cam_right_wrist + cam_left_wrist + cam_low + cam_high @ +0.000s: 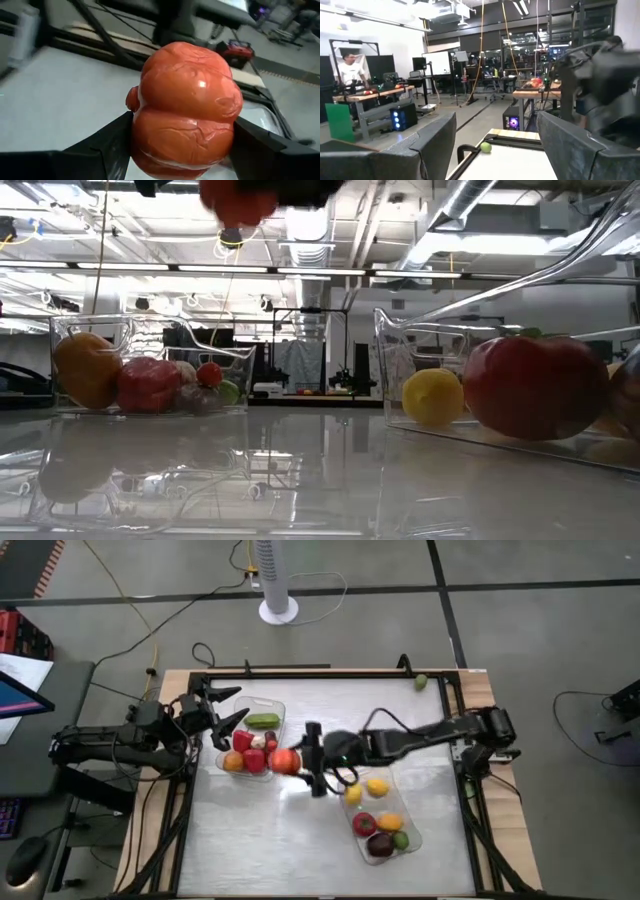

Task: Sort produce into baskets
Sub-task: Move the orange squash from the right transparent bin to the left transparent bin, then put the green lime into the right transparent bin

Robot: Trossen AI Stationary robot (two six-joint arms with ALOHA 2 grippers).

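Observation:
My right gripper reaches from the right to the table's middle. It is shut on a red-orange pepper-like piece, just beside the right end of the left basket. The same piece shows high at the top of the low view. That clear basket holds red, orange and green pieces. The right basket holds a yellow lemon and red, orange, green and maroon pieces. My left gripper is open and empty above the left basket's far left part. My right gripper pinches the red-orange piece by its two opposite sides between its two fingers. The fingers come from the table's right, slanting down. The piece is lifted clear of the table, as the low view shows.
A small green piece lies alone at the table's far right corner; it also shows in the left wrist view. A black frame runs around the table. Bare tabletop lies near the front edge between the baskets.

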